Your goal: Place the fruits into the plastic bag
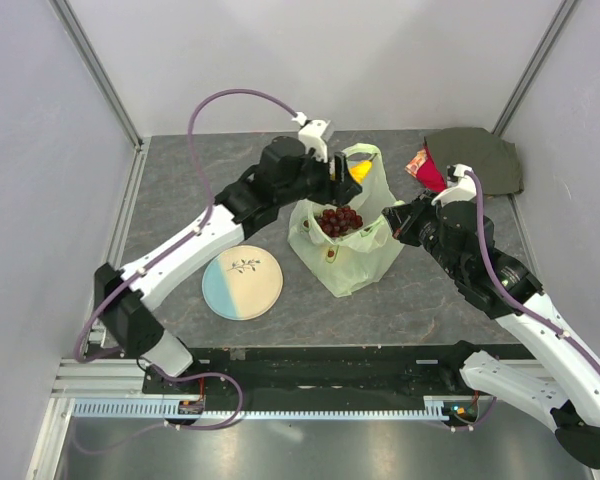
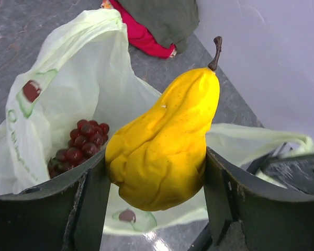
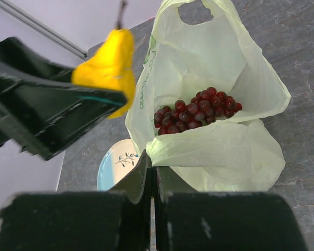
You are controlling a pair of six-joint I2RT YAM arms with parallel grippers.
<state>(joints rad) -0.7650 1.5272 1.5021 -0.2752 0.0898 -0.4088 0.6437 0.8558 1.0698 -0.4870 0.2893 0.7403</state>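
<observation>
Stage of task: partly done, judged from the present layout. Dark red grape bunch (image 3: 196, 112) already inside plastic bag (image 1: 355, 262), lying low within the open mouth and visible from above and from both wrist views. Yellow pear-shaped fruit (image 2: 165, 146), stem uppermost, clamped across its belly by left gripper (image 1: 342, 172), jaws fairly wide around it. Fruit hanging above the far rim of the bag, not yet inside, and apparently clear of the film. Right gripper (image 3: 153, 175) fully closed, pinching the near rim of the bag and holding the mouth spread towards the incoming fruit. Bag slumped but open on grey surface (image 1: 180, 190), between the two arms, one loop handle raised at the far side. Pale plate (image 1: 242, 282) with leaf sprig just beside the bag on its left. Dark green and red cloth (image 1: 485, 160) at the far right corner, well apart from the bag, no part of the task. Other fruits not discernible in any view. Impossible to tell whether anything lies hidden under the grapes or behind folds of the bag. Left to do, by estimate: lowering of the yellow fruit through the mouth, release beside the grapes, then bagging of any fruit outside these views
</observation>
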